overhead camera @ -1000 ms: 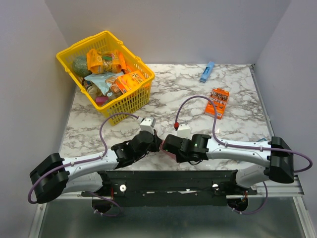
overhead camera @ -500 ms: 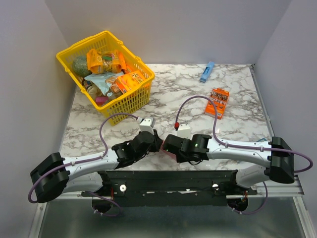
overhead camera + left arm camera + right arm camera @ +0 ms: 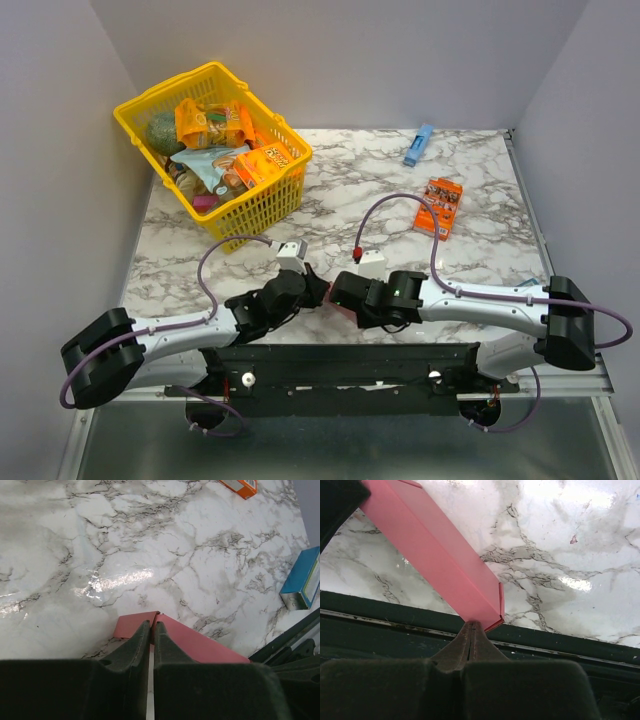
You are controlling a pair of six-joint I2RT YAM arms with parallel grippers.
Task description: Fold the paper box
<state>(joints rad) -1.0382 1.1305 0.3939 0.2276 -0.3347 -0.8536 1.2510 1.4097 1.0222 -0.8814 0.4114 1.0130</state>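
Observation:
The paper box (image 3: 327,297) is a plain pink card piece held just above the table's near edge, between my two grippers. In the left wrist view the paper box (image 3: 200,642) shows two pink panels meeting at a raised crease. My left gripper (image 3: 152,624) has its fingertips nearly together, pinching that crease. In the right wrist view the paper box (image 3: 445,565) runs as a long folded strip up to the left. My right gripper (image 3: 472,625) is shut on its near end, beside a small turned-up flap. From above, the left gripper (image 3: 316,291) and right gripper (image 3: 338,296) almost touch.
A yellow basket (image 3: 255,205) full of snack packs stands at the back left. An orange snack box (image 3: 439,207) and a slim blue box (image 3: 418,145) lie at the back right. The black arm frame (image 3: 395,630) runs along the near edge under the right gripper.
The left gripper opened briefly and closed again on the pink card, and its wrist shifted slightly left. The right arm has not moved.

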